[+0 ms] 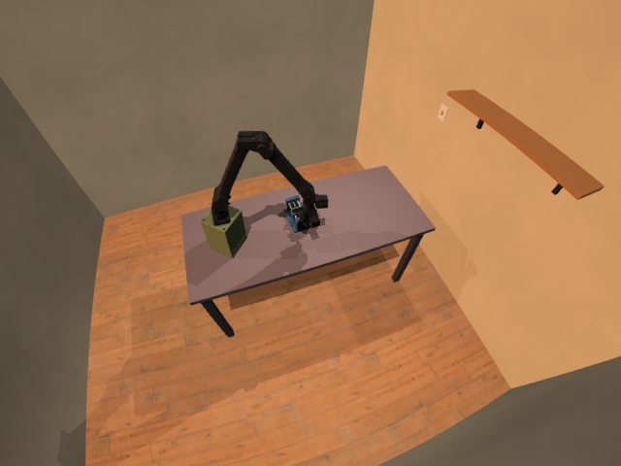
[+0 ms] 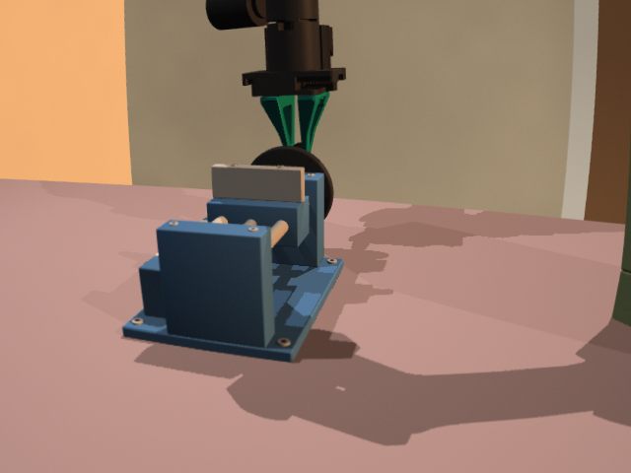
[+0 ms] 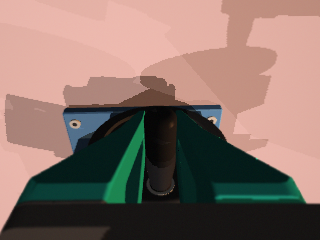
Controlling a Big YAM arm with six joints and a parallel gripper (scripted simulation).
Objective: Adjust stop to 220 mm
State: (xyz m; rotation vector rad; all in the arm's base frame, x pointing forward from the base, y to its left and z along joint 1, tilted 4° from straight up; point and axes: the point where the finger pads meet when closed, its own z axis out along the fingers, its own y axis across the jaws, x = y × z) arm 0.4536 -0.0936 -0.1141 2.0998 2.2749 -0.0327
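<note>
The blue stop fixture (image 1: 289, 214) (image 2: 216, 285) stands on the table. Its carriage (image 2: 254, 216) with a grey stop plate (image 2: 257, 183) sits on rods near the handwheel end. The black handwheel (image 2: 326, 195) stands upright behind the end block. My gripper (image 1: 307, 224) (image 2: 298, 147) (image 3: 160, 121) points down at the wheel's top, its green fingers shut on the handwheel's crank handle (image 3: 161, 142). The handle lies between both fingers in the wrist view. Most of the wheel is hidden there by the fingers. No scale or millimetre reading can be read in any view.
The arm's olive-green base block (image 1: 223, 238) stands on the table (image 1: 361, 200) to the left of the fixture in the top view. The fixture's blue base plate (image 2: 308, 305) (image 3: 74, 134) has screws at its corners. A brown shelf (image 1: 526, 138) hangs on the wall.
</note>
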